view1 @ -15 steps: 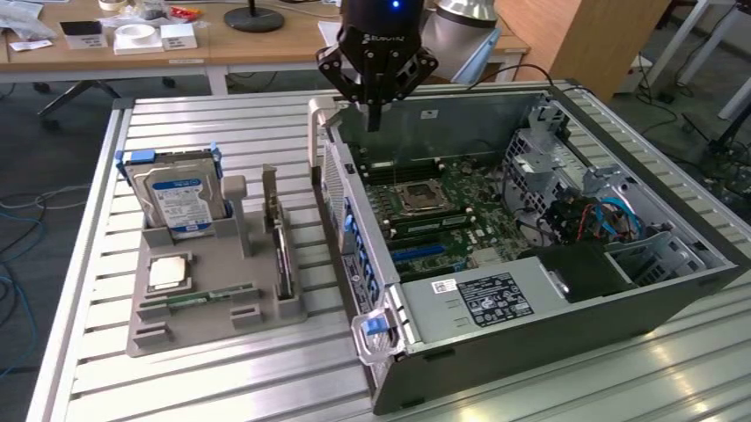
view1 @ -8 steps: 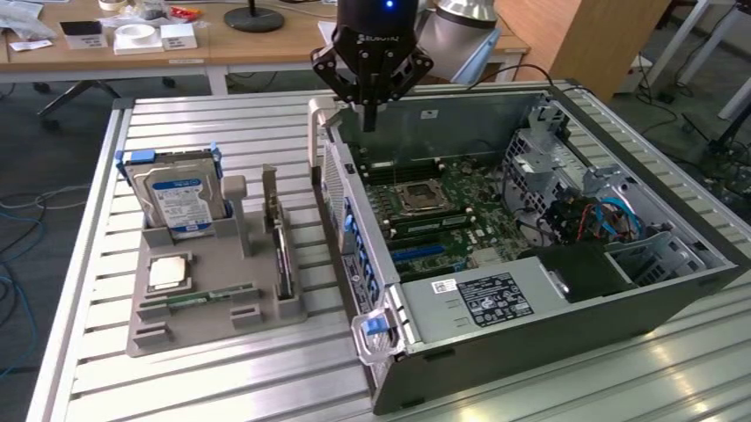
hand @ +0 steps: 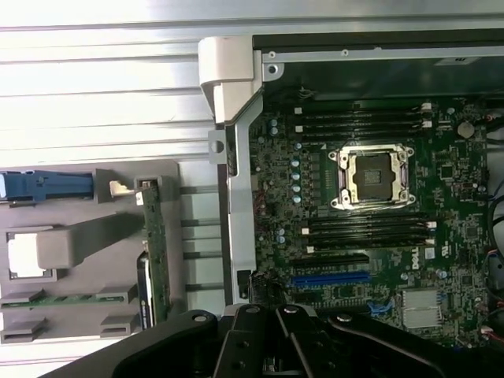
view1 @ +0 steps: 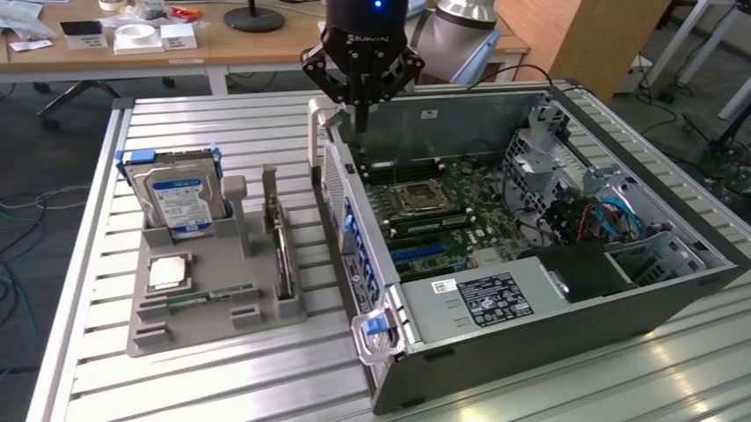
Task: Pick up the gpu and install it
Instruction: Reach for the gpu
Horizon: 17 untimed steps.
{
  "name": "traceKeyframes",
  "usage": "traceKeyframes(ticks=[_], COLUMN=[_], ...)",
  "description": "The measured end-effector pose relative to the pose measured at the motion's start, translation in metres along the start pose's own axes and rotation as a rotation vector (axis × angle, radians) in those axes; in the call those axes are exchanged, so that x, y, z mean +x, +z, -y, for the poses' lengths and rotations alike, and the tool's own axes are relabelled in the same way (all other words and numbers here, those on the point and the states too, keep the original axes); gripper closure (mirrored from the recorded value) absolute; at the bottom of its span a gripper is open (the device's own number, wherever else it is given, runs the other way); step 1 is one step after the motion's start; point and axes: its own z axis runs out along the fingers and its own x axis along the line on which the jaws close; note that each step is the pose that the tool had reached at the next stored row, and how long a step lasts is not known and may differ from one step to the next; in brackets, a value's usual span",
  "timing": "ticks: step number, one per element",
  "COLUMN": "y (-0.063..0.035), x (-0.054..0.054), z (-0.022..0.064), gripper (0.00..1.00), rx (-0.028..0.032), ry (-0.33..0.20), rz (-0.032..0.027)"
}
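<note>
The gpu is a thin dark card with a silver end bracket. It stands on edge in a slot of the grey holder, at the exterior view's left of the open computer case. In the wrist view the gpu shows edge-on beside the case wall. My gripper hangs above the back of that case wall, well away from the card. Its fingers are shut together and hold nothing. The motherboard lies exposed inside, with a blue slot near its front.
The holder also carries a silver hard drive with a blue label, a processor and a green RAM stick. Drive cages and cables fill the case's far side. A slatted metal table bears everything.
</note>
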Motion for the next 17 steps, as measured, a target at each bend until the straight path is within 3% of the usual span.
traceKeyframes(ticks=[17], y=[-0.0007], x=[0.022], z=[0.0016], gripper=[0.89], rx=[-0.0001], ry=[0.0], rz=[0.0017])
